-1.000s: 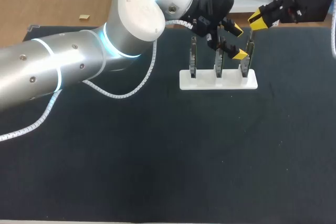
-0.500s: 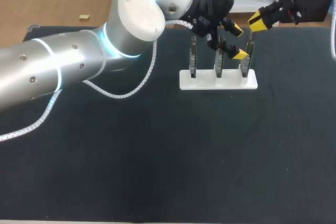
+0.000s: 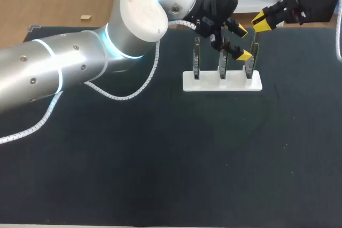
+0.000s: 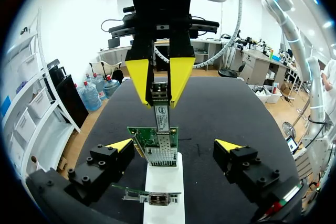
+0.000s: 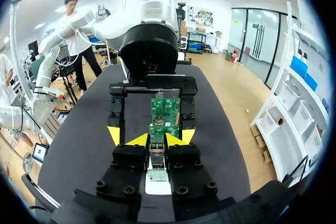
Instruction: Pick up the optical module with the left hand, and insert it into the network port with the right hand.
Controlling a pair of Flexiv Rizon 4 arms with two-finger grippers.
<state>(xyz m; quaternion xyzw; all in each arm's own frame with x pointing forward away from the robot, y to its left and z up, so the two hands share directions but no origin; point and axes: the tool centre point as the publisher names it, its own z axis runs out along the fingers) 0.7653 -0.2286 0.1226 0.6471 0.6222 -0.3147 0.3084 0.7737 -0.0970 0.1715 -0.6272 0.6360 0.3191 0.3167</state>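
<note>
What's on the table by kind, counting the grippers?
boards: 3
stand: 1
module: 1
grippers (left gripper, right gripper): 2
total: 7

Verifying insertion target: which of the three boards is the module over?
The rightmost board in the head view; the right gripper holds the module directly over it.
</note>
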